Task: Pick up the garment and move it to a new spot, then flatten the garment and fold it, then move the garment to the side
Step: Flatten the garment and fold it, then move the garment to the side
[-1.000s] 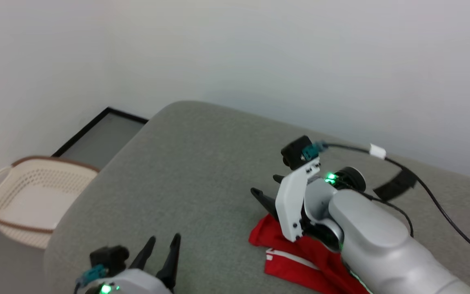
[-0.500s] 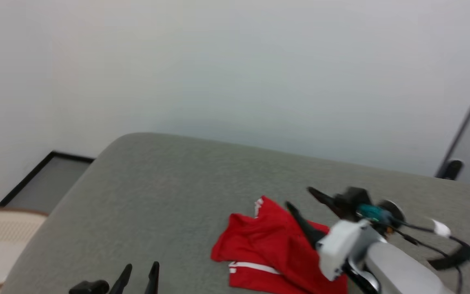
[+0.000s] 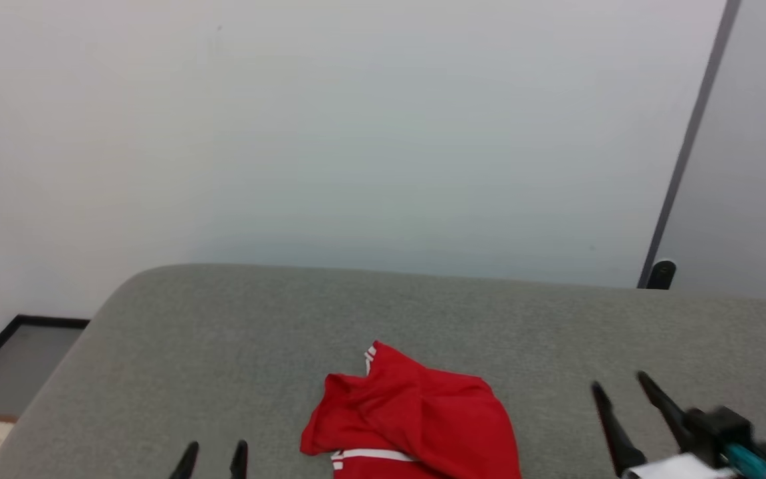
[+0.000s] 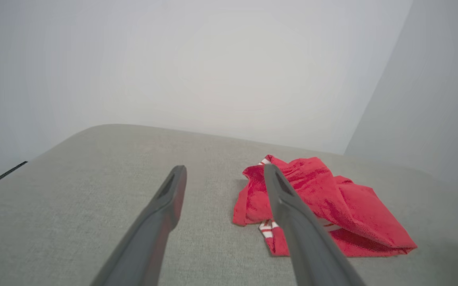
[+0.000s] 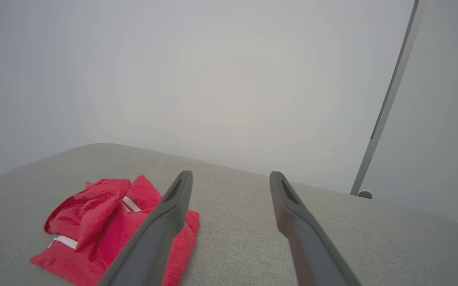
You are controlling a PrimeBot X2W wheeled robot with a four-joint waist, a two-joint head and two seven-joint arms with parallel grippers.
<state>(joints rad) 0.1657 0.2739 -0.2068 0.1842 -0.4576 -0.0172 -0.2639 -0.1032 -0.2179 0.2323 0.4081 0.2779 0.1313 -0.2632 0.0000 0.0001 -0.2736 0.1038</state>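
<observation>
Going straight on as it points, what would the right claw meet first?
Bare grey cushion, probably, then the wall; depth is unclear. The garment lies left of the right claw.

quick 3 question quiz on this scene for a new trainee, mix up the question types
1. True or false: the right gripper is shut on the red shirt.
2. The red shirt is: A) inside a box B) lying bunched on the grey upholstered surface C) hanging from the left gripper.
3. Fill in: both grippers' jaws stand ____.

Key: 1 false; 2 B; 3 open.
</observation>
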